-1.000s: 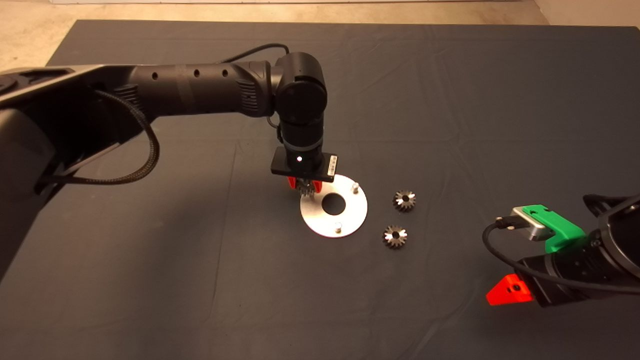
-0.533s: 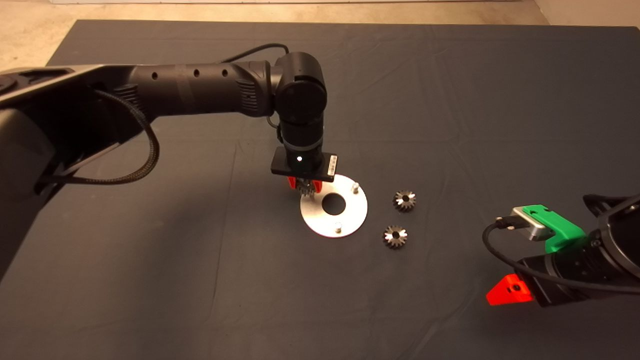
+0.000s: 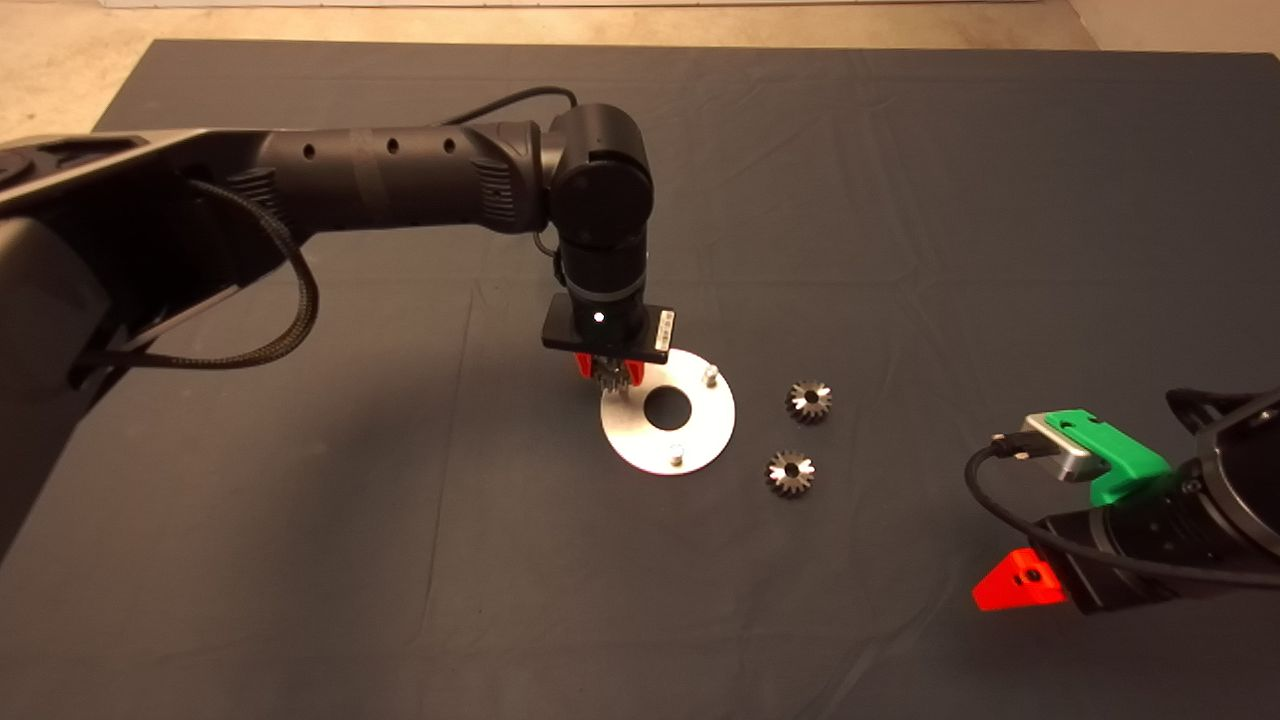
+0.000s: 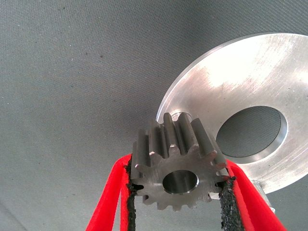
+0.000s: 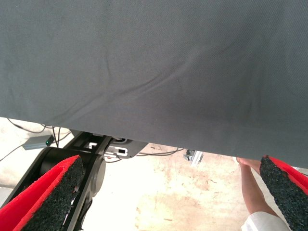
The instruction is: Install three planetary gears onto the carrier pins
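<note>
A flat silver disc point(image 3: 690, 432) with a large central hole lies mid-mat, with two carrier pins showing: one at its far right point(image 3: 710, 376), one at its near edge point(image 3: 676, 455). My left gripper point(image 3: 608, 374) hangs over the disc's far-left rim, shut on a planetary gear point(image 4: 178, 166) held by its teeth between the black pads point(image 4: 226, 202). Directly beneath the gear the top of a third pin point(image 4: 182, 115) peeks out on the disc point(image 4: 240, 77). Two more planetary gears point(image 3: 808, 401) point(image 3: 790, 472) lie on the mat right of the disc. My right gripper point(image 3: 1020, 582) is parked at the lower right, open.
The dark mat point(image 3: 900, 200) covers the table, with bare floor beyond its far edge. In the right wrist view the mat's edge point(image 5: 144, 139), the floor, a dark machine base point(image 5: 72, 163) and a person's leg point(image 5: 252, 185) show.
</note>
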Robot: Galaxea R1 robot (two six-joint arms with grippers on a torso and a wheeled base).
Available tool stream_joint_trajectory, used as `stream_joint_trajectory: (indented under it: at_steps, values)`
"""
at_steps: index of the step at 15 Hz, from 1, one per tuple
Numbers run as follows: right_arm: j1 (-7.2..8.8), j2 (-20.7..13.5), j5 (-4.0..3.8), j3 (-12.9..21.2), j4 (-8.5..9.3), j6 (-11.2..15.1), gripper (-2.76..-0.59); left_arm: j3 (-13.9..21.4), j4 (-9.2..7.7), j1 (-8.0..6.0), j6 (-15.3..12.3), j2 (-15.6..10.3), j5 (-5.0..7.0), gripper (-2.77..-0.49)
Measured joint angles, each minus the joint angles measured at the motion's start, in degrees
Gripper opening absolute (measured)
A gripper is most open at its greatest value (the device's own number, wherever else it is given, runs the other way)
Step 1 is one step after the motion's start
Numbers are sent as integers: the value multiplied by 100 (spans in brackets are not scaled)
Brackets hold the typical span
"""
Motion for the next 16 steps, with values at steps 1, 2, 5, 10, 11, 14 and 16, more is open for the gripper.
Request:
stream_joint_trajectory:
  at_steps: [1,2,5,10,11,14,16]
  values:
    - [0,0,0,0,0,0,-62,0,0,0,0,0,-6,-241]
    - [0,0,0,0,0,0,-62,0,0,0,0,0,-10,-241]
    - [0,0,0,0,0,0,-62,0,-2,0,0,0,-13,-241]
    - [0,0,0,0,0,1,-62,0,-2,0,-9,1,-21,-241]
    - [0,0,0,0,0,1,-62,0,-2,0,-15,1,-18,-241]
    - [0,0,0,0,0,0,-62,0,-2,0,-23,4,-21,-241]
    - [0,0,0,0,0,0,-62,0,-2,0,-23,4,-40,-241]
